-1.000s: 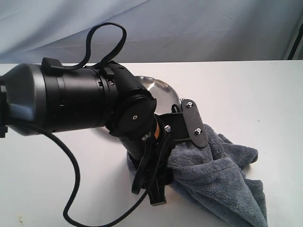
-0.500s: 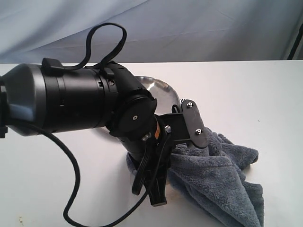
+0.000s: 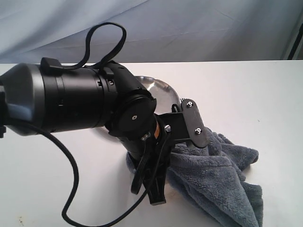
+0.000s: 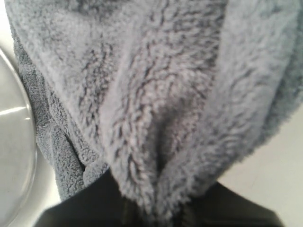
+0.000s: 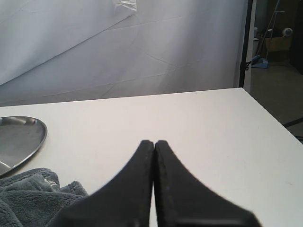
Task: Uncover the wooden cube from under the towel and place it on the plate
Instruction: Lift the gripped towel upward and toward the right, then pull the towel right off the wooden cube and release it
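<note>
Left hand (image 4: 149,213) is clamped tight on a fold of the towel (image 4: 156,94), plush cloth bunched up between its fingers. The towel sits right beside the plate (image 4: 14,156) on the white surface (image 4: 277,165). Right hand (image 5: 154,144): fingers pressed together, holding nothing.

The towel (image 4: 156,94) sits between the left gripper's (image 4: 154,213) jaws and spreads beyond them on the table (image 3: 246,90). The plate (image 4: 14,156) lies off to the jaws' side, just beside the towel's edge.

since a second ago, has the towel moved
Yes. The towel has bunched toward the left gripper, its lower right edge drawn slightly leftward, toward the plate.
</note>
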### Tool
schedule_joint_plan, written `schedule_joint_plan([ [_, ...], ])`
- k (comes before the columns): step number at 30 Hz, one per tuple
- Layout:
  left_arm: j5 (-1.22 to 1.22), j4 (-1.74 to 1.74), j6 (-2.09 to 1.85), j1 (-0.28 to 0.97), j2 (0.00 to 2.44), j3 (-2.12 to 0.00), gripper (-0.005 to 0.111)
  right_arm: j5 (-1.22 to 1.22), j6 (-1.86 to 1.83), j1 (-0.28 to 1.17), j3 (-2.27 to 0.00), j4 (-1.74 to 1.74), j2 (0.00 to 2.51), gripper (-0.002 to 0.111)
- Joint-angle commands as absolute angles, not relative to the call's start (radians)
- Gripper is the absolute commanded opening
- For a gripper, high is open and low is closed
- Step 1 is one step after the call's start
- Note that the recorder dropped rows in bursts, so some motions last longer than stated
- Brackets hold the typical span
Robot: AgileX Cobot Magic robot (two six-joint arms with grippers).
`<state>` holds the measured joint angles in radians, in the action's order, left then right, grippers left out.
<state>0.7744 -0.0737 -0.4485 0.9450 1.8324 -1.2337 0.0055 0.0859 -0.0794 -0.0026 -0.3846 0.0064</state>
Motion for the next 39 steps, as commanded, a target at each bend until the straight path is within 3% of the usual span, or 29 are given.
schedule_joint_plan([
  [1,0.756,-0.126,-0.391,0.947,1.786,-1.239,0.0,0.017,0.09,-0.079,0.0,-0.39,0.0,0.003],
  [11,0.664,-0.201,-0.308,0.947,1.782,-1.242,0.0,0.017,0.09,-0.079,0.0,-0.39,0.0,0.003],
  [19,0.642,-0.332,-0.282,0.947,1.782,-1.412,0.0,0.017,0.09,-0.079,0.0,-0.39,0.0,0.003],
  [31,0.579,-0.305,-0.238,0.947,1.8,-1.46,0.0,0.017,0.09,-0.079,0.0,-0.39,0.0,0.003],
  [39,0.291,-0.29,-0.233,0.947,1.843,-1.46,0.0,0.017,0.09,-0.079,0.0,-0.39,0.0,0.003],
])
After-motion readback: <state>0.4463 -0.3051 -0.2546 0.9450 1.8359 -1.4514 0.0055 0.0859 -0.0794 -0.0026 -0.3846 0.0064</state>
